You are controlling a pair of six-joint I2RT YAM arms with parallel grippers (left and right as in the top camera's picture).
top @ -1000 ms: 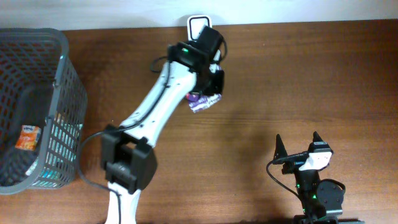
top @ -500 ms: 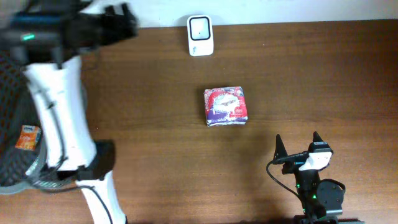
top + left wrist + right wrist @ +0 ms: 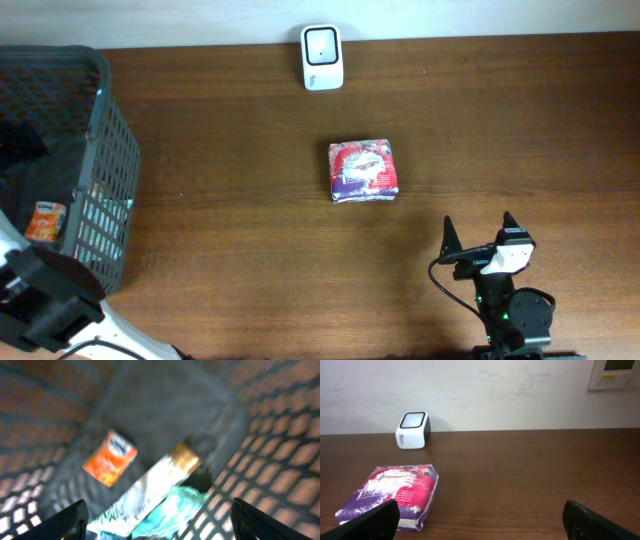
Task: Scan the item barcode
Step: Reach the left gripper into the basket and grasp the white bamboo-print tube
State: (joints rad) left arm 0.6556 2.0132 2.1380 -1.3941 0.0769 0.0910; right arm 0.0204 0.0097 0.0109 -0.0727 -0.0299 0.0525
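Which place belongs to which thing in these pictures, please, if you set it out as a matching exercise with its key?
Things
1. white box-shaped barcode scanner
2. red and purple soft packet
3. small orange carton
4. right gripper

Places
A. inside the grey mesh basket
B. at the near edge of the brown wooden table, right side, jaws open
C. at the far edge of the table
D. in the middle of the table, lying flat

Pairs: 1-C, 2-D, 3-A, 4-B
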